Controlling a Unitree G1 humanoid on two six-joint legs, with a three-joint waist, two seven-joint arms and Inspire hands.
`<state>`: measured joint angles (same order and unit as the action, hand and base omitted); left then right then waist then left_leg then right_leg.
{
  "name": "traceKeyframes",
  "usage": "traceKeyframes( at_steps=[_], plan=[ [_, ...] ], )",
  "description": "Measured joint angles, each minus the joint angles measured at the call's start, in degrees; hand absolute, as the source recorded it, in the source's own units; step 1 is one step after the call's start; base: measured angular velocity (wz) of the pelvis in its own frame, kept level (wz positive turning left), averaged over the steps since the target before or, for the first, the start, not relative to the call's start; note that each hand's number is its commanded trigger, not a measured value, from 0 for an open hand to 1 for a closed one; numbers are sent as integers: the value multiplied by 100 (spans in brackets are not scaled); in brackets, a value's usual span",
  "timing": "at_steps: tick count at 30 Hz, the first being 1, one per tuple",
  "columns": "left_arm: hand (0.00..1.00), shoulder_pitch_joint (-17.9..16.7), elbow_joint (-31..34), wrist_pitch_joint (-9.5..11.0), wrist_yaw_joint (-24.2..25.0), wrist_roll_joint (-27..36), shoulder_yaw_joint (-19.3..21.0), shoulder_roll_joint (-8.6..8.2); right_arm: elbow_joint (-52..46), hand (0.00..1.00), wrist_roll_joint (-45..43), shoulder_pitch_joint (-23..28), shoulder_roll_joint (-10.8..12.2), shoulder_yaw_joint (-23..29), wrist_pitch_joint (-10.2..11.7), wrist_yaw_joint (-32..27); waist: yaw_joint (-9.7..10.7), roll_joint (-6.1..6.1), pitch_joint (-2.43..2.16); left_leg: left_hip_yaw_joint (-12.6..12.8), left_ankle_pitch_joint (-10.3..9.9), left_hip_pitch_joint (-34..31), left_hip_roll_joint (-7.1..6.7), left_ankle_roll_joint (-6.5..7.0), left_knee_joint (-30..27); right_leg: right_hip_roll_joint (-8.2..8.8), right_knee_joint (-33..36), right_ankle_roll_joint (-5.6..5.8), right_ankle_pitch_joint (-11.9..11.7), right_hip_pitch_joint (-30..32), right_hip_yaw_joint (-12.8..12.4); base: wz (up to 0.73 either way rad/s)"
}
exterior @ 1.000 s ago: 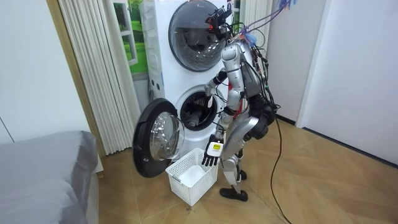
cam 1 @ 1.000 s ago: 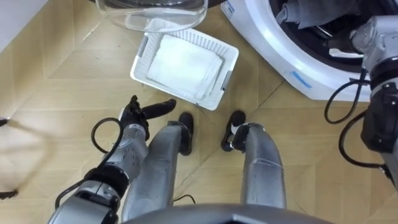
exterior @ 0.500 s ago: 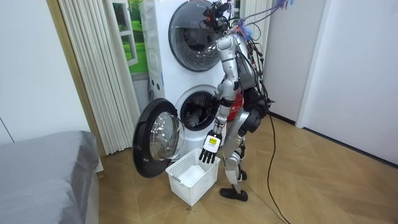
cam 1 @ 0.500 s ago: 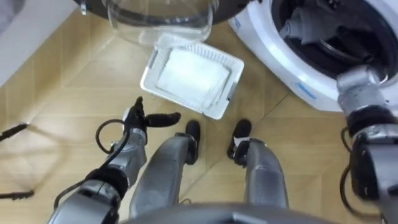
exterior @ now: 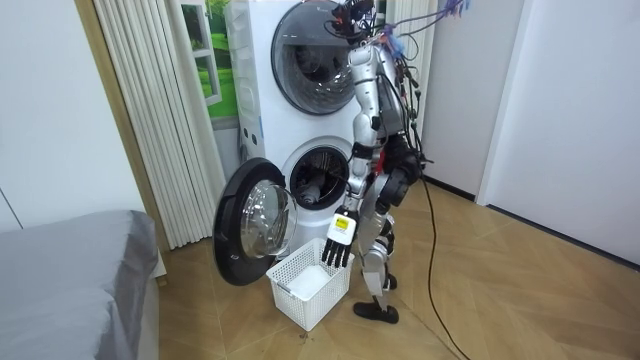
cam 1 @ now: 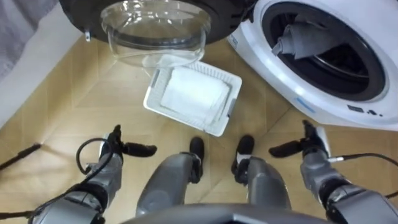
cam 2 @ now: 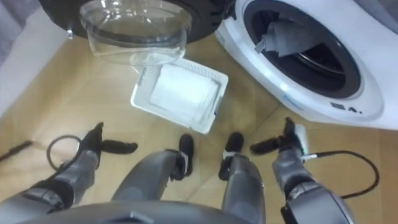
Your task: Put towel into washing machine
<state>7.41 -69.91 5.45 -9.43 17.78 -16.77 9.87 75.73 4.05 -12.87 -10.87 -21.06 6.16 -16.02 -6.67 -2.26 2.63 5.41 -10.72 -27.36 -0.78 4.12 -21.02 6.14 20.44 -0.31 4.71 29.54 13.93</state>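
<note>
A crumpled grey towel lies inside the dark drum of the white front-loading washing machine, bunched against the upper left of the round opening, with part of it resting on the inner rim. The machine's round glass door hangs wide open to the left of the opening.

On the herringbone wooden floor, between the door and the robot's feet, sits a white slatted plastic basket. It holds a folded white cloth that lies flat and covers most of its bottom.

The left hand hangs low at the robot's left side, over bare floor and well apart from the basket. Its fingers are straight and loose, pointing down, and hold nothing. The right hand hangs at the robot's right side, below the machine's front. Its fingers are likewise stretched out and empty.

In the room view the robot stands upright facing the open machine, with the basket just in front of its feet. A second machine is stacked above the open one.
</note>
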Motion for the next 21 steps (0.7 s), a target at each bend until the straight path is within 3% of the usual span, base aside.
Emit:
traceKeyframes(
  at_steps=[5,10,15,21],
  plan=[
    [0,-385,-11,-18,28,-154,195,20,-80,0,-20,263,-40,60,-3,283,19,15,-37,-6,46,399,7,-43,266,-54,-254,-6,9,-372,34,-1],
    [0,-865,-94,-84,55,-298,746,40,-225,0,-147,969,-49,500,0,474,74,83,-190,1,87,1236,7,-74,794,-127,-588,46,71,-1104,40,-2],
    [0,-1159,-24,-182,15,-834,1238,41,-210,0,-18,1279,-25,868,-87,628,182,159,-262,12,77,1830,34,-94,1102,-219,-904,72,95,-1704,45,0],
    [0,-1275,149,-299,-8,-1302,1642,18,-211,0,18,1524,-2,1256,-220,753,195,172,-256,7,56,2336,64,-120,1287,-288,-1098,92,106,-2225,47,0]
  ],
)
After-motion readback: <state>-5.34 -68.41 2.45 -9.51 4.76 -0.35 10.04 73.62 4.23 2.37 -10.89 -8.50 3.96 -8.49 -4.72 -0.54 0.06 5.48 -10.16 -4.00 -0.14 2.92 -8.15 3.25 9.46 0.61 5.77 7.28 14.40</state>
